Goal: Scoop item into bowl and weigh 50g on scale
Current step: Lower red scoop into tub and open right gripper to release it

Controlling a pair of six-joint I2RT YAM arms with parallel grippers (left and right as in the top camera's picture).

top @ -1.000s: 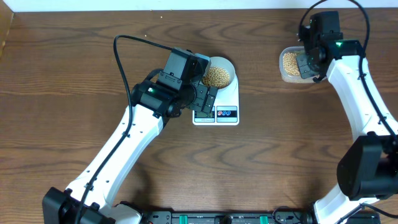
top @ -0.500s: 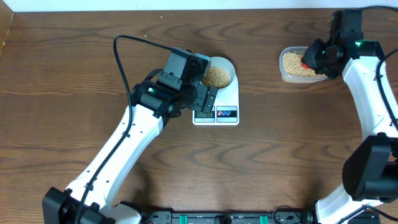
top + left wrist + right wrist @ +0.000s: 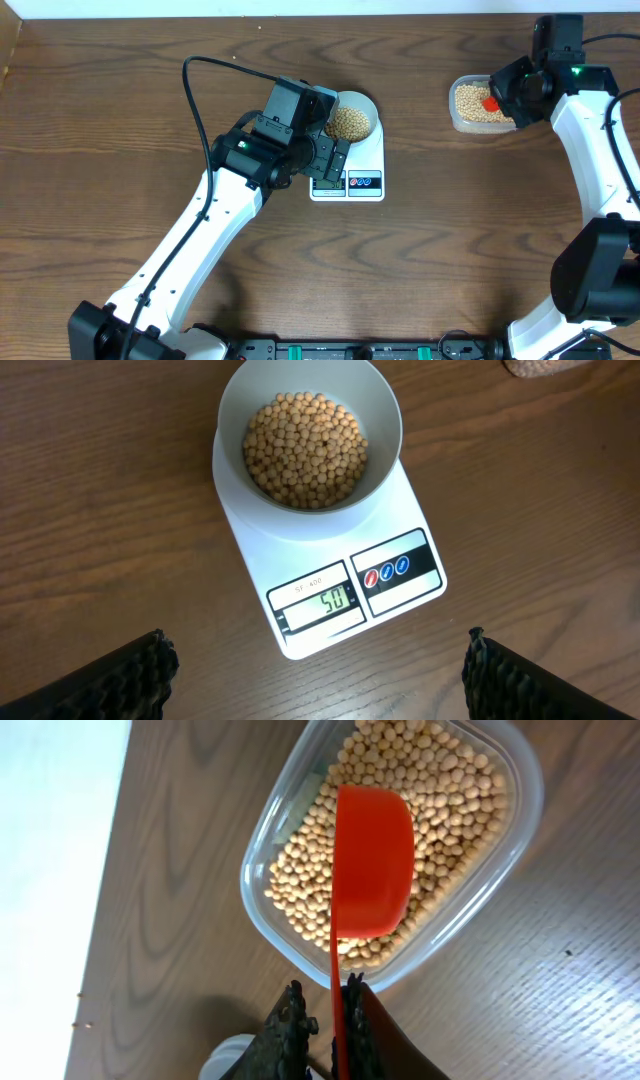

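Though stacked — one bowl [image 3: 385, 420], one scale [image 3: 330, 555].

I see bright, even light from above; the wooden surface [image 3: 450, 250] carries a soft sheen and faint, close arm shadows; the white bowl [image 3: 385, 420] holds detail; the right wrist view's upper-left corner washes out pale.

You have one scale [image 3: 300, 565], one bowl [image 3: 240, 400], one clear tub [image 3: 525, 815] and one red scoop [image 3: 372, 860]. The beans [image 3: 305, 450] lie in two heaps, too many to count.
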